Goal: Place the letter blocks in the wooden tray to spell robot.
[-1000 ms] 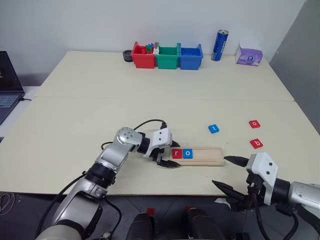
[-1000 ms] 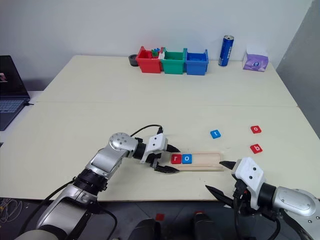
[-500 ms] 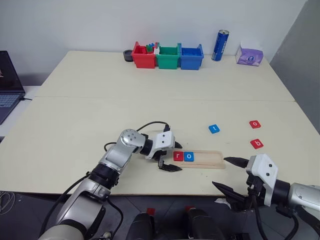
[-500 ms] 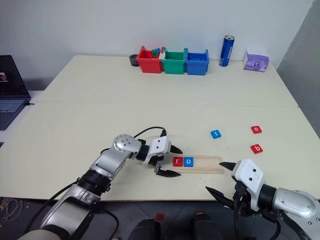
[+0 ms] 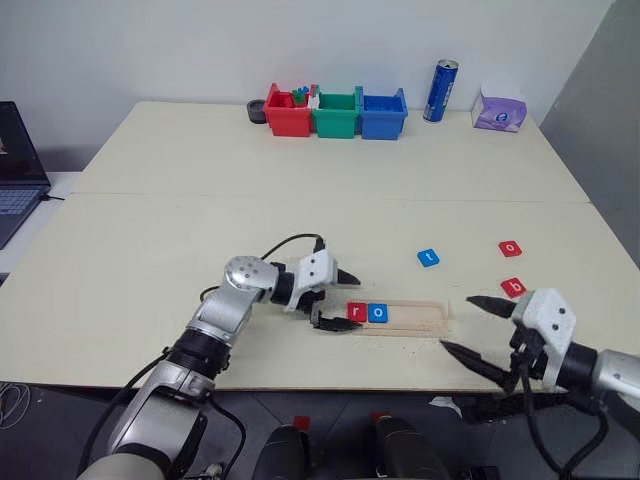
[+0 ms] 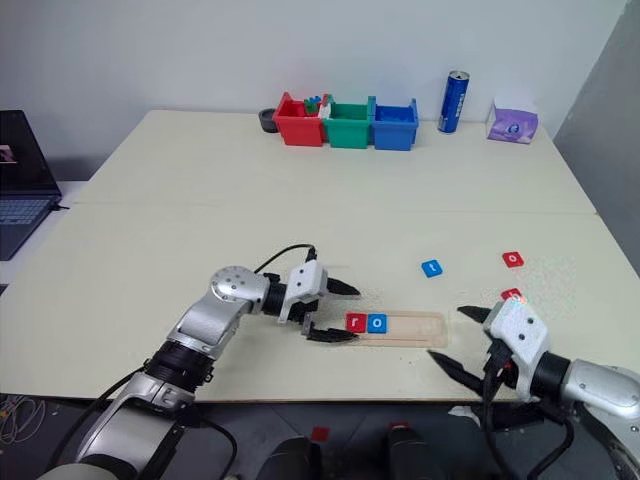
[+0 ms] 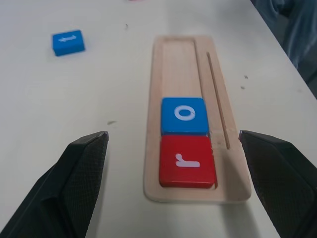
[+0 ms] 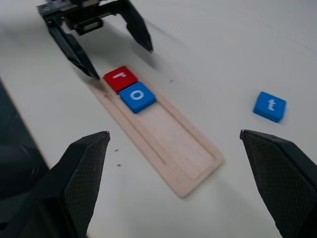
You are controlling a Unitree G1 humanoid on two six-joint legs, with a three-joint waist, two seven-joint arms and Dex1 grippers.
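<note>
The wooden tray (image 5: pixel 415 315) lies near the table's front edge. A red r block (image 5: pixel 356 311) and a blue o block (image 5: pixel 377 312) sit side by side at its left end. My left gripper (image 5: pixel 352 301) is open, its fingers straddling that end just above the r block (image 7: pixel 187 160). Loose on the table are a blue t block (image 5: pixel 428 258), a red o block (image 5: pixel 510 248) and a red b block (image 5: pixel 513 287). My right gripper (image 5: pixel 457 322) is open and empty, just right of the tray and in front of the b block.
Red (image 5: pixel 287 112), green (image 5: pixel 335 113) and blue (image 5: pixel 383 113) bins stand at the back, with a blue can (image 5: pixel 439 90) and a purple tissue pack (image 5: pixel 498 108) to their right. A laptop (image 5: pixel 15 165) sits off the left edge.
My left gripper has opened wider and lifted a little off the tray's left end. My right gripper has moved right and farther onto the table, toward the b block.
</note>
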